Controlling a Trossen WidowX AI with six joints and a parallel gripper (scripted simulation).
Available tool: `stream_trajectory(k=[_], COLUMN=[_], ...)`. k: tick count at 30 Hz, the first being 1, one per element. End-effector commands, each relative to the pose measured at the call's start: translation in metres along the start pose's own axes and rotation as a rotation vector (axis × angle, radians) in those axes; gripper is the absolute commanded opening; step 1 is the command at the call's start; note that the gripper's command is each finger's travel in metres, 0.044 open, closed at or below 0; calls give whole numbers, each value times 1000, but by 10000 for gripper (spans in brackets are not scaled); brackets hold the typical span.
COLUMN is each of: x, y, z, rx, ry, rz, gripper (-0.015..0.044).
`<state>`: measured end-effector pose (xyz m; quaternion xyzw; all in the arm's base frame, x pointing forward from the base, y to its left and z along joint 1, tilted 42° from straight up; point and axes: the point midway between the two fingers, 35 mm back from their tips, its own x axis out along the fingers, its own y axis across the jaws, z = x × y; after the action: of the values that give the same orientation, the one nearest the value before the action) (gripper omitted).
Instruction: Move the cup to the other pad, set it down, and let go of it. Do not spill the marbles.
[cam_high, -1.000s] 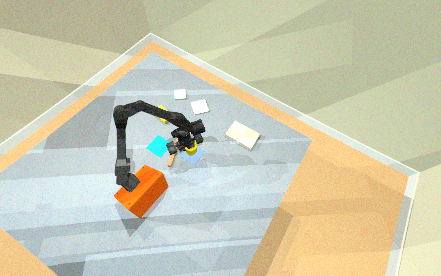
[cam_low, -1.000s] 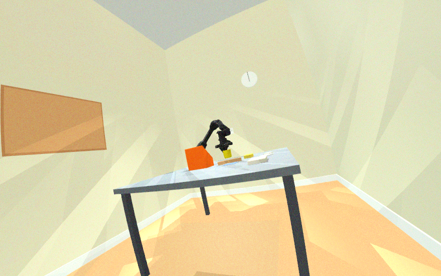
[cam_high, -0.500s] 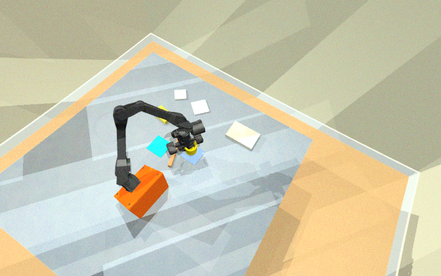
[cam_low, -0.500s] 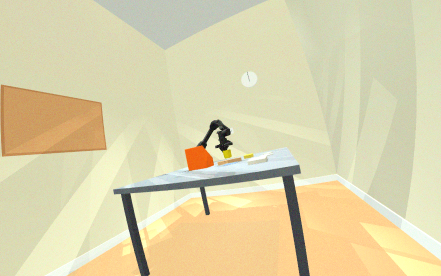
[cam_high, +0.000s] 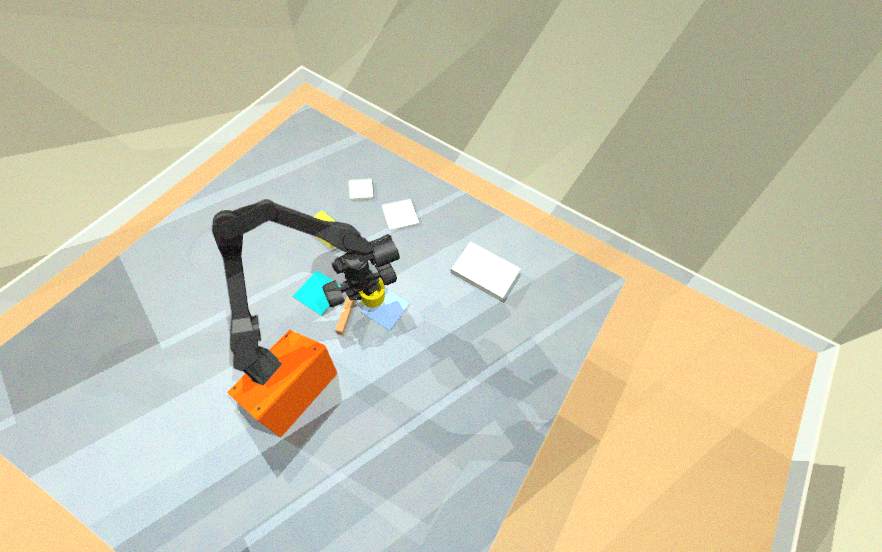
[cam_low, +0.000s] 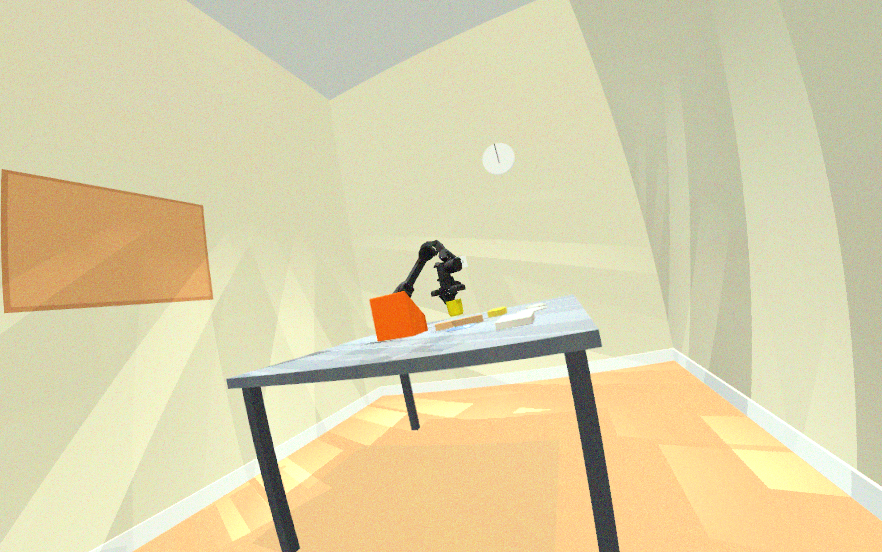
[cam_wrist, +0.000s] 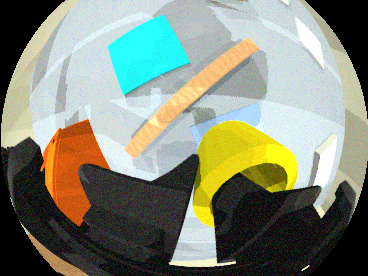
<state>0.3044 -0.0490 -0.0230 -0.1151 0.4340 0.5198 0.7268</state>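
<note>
The yellow cup is off the table, above the light blue pad. My gripper is shut on the cup's wall, with one finger inside the mouth and one outside. The cup looks nearly upright in the exterior view. No marbles can be made out; a finger and shadow hide much of the inside. The cyan pad has nothing on it that I can see, across a low wooden bar from the blue pad.
The orange block stands by the arm's base. A large white block lies beyond the blue pad. Two smaller white pieces and a yellow block lie farther back.
</note>
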Motion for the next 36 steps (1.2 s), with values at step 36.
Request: stream_trajectory(k=[36], x=[-2], y=[56], z=[51], rx=[3], ry=[-5], rz=[-3], gripper=[0])
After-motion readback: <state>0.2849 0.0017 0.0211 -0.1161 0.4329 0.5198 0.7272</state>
